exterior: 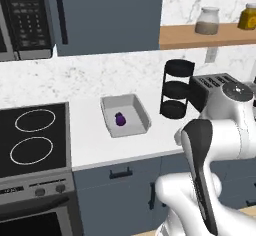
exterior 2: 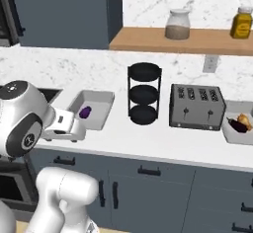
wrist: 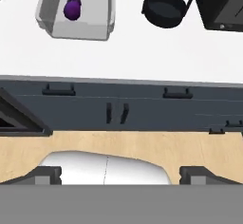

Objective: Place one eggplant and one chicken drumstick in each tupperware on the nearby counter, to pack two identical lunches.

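Observation:
A light grey tupperware (exterior: pixel 142 111) (exterior 2: pixel 102 115) (wrist: pixel 80 28) sits on the white counter (exterior: pixel 95 140) (exterior 2: pixel 163 138) (wrist: pixel 123 57), just right of the stove. A violet, rounded eggplant (exterior: pixel 120 119) (exterior 2: pixel 85 112) (wrist: pixel 72 8) lies in it. At the far right a second tupperware (exterior 2: pixel 232 135) holds a dark eggplant (exterior 2: pixel 237 126) and an orange-brown chicken drumstick (exterior 2: pixel 243 119). My gripper (wrist: pixel 121 175) hangs open and empty in front of the counter, over the wooden floor, short of the first tupperware.
A black three-tier rack (exterior: pixel 176 87) (exterior 2: pixel 144 94) (wrist: pixel 166 7) and a toaster (exterior 2: pixel 195 106) (exterior: pixel 212 82) stand between the two tupperwares. The stove (exterior: pixel 32 135) lies to the left. A wooden shelf (exterior 2: pixel 183 40) above carries a jar and a yellow bottle. Dark drawers (wrist: pixel 114 109) front the counter.

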Controlling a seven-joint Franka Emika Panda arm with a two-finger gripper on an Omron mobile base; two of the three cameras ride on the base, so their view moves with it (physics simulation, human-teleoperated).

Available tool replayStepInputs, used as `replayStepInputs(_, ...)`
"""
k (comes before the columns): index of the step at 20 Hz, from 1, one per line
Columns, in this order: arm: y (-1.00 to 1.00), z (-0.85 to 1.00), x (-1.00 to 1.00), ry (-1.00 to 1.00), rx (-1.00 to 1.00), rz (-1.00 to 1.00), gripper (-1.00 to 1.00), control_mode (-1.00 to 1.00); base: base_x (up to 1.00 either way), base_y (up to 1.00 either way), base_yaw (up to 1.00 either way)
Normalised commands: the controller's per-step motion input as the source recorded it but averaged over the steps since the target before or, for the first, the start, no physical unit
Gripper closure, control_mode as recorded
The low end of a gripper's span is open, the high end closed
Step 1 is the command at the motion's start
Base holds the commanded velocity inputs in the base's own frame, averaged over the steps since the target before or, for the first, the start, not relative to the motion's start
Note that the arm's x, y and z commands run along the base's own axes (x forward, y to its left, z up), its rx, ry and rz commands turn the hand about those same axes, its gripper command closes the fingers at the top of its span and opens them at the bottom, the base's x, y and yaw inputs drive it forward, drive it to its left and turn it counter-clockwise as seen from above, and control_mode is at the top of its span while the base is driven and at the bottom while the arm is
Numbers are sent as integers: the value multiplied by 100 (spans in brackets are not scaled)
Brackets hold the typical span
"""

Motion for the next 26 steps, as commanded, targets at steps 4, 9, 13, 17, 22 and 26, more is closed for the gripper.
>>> replayStepInputs(4,0,0,0,0,0,0,-100,100,-18,-100,-19)
replayStepInputs(9,0,0,0,0,0,0,-100,100,-14,-100,-15)
replayStepInputs(13,0,0,0,0,0,0,-100,100,-54,-100,-7)
replayStepInputs(17,0,0,0,0,0,0,-100,100,-57,-100,-1)
replayStepInputs(22,0,0,0,0,0,0,-100,100,-4,-100,-5)
replayStepInputs(26,0,0,0,0,0,0,-100,100,22,-100,-1)
